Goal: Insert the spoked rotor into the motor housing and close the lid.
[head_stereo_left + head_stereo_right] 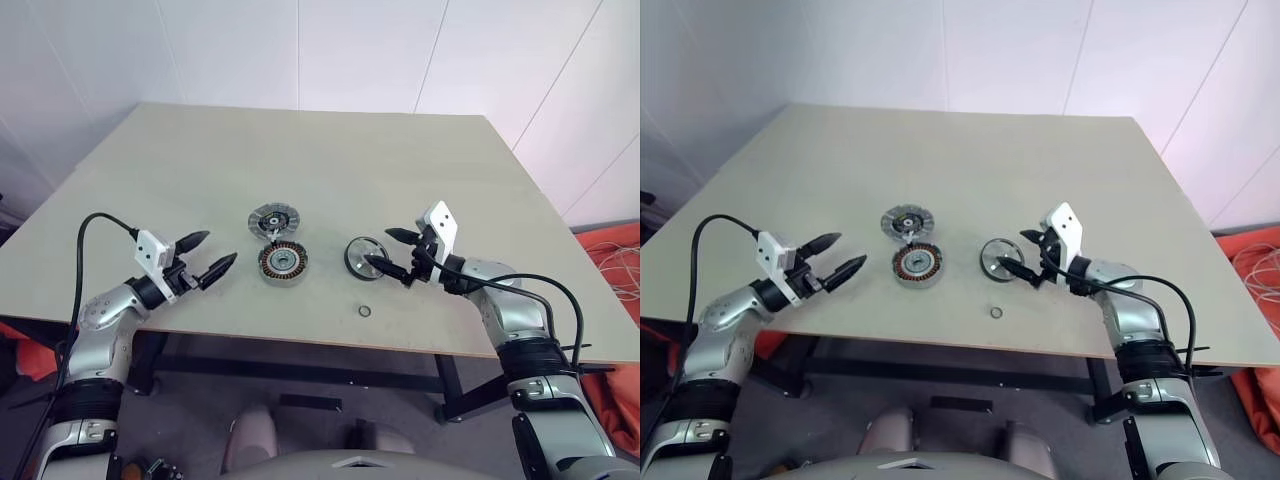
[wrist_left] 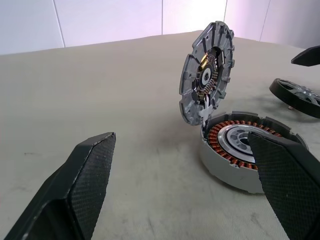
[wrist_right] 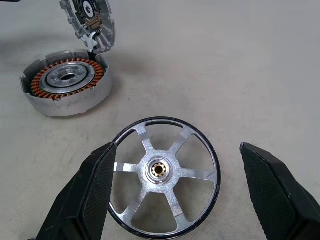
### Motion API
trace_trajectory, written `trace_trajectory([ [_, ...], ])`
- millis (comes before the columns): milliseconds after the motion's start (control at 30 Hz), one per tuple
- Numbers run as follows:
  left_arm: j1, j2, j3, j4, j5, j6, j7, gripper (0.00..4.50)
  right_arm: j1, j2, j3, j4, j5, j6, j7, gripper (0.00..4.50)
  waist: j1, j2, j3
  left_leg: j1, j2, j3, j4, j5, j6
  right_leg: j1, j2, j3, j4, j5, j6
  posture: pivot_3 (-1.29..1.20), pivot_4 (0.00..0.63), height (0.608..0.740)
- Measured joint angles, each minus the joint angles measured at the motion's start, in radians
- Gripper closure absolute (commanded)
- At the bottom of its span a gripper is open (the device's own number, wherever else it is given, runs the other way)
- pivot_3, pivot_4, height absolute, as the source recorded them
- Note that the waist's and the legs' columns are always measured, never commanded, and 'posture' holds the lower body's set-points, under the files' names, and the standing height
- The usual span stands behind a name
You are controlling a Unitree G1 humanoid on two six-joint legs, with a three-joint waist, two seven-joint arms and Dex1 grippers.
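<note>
Right wrist view: spoked rotor (image 3: 164, 181) lies flat on the surface (image 1: 330, 150), between the spread, empty fingers (image 3: 92, 192) of the right gripper (image 1: 388, 250). Motor housing (image 1: 283, 263) sits nearby, lid (image 1: 273, 219) hinged upright. Left gripper (image 1: 207, 255) hovers released beside it. Rotor appears rigid metal, probably weighty and smooth; grasping across its dark rim seems safest, avoiding the spokes.

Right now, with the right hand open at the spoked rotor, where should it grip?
Take the spoked rotor across its dark rim, coming in low from the side with the right hand. It lies flat on the table, so the rim's opposite edges probably suit the fingers best.
</note>
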Motion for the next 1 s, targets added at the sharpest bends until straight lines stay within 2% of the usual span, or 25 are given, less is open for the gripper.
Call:
trace_trajectory([
  [367,-0.013,0.002,0.000,0.000,0.000,0.000,-0.008,0.01,-0.002,0.000,0.001,0.000,-0.006,0.001,-0.017,0.00,0.000,0.000,0.000,0.000,0.000,0.000,0.000,0.000,0.000,0.000,0.000,0.000,0.000,0.000,0.000,0.00,0.000,0.740],
  [600,0.005,0.006,0.003,-0.001,-0.006,0.001,-0.023,0.01,-0.081,-0.032,0.088,-0.105,-0.035,0.106,0.033,0.00,-0.004,0.000,0.000,0.001,0.001,0.000,0.000,0.000,0.000,-0.001,0.001,0.001,0.001,0.000,0.000,0.00,0.000,0.740],
  [833,0.040,0.005,0.003,-0.030,-0.031,0.037,-0.034,0.01,-0.265,-0.045,0.286,-0.206,-0.092,0.235,0.151,0.00,0.000,0.000,0.000,0.001,0.000,-0.001,0.000,0.000,0.000,-0.001,0.001,0.001,0.002,0.000,0.000,0.00,0.000,0.740],
  [1000,0.070,0.001,0.003,-0.078,-0.066,0.074,-0.047,0.01,-0.368,-0.071,0.480,-0.168,-0.239,0.123,0.272,0.00,0.000,0.000,0.000,0.001,0.000,-0.001,0.001,0.000,0.000,-0.001,0.000,0.002,0.002,0.000,0.000,0.00,0.000,0.740],
])
